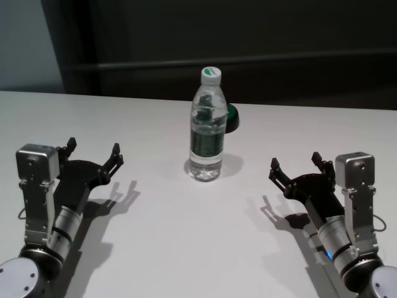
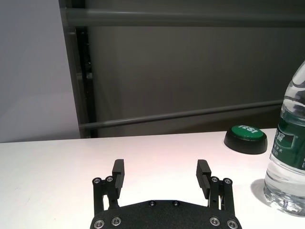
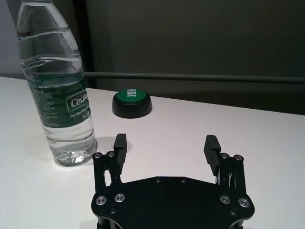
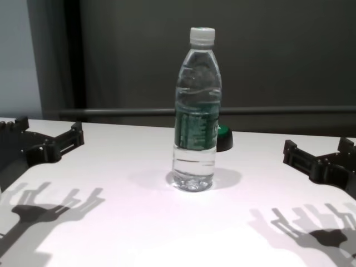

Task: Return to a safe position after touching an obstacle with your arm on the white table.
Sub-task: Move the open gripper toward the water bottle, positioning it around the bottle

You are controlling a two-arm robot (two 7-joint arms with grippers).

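Note:
The obstacle, a tall clear water bottle (image 1: pixel 206 127) with a white cap and dark green label, stands upright mid-table on the white table (image 1: pixel 186 236). It also shows in the chest view (image 4: pixel 196 117), the left wrist view (image 2: pixel 288 157) and the right wrist view (image 3: pixel 59 90). My left gripper (image 1: pixel 93 152) is open and empty, low over the table well left of the bottle. My right gripper (image 1: pixel 296 162) is open and empty, well right of the bottle. Neither touches the bottle. The open fingers show in the left wrist view (image 2: pixel 161 174) and the right wrist view (image 3: pixel 166 145).
A low black round button with a green top (image 1: pixel 232 119) sits just behind the bottle to its right; it also shows in the left wrist view (image 2: pixel 246 138) and right wrist view (image 3: pixel 132 102). A dark wall with a rail (image 4: pixel 278 111) runs behind the table's far edge.

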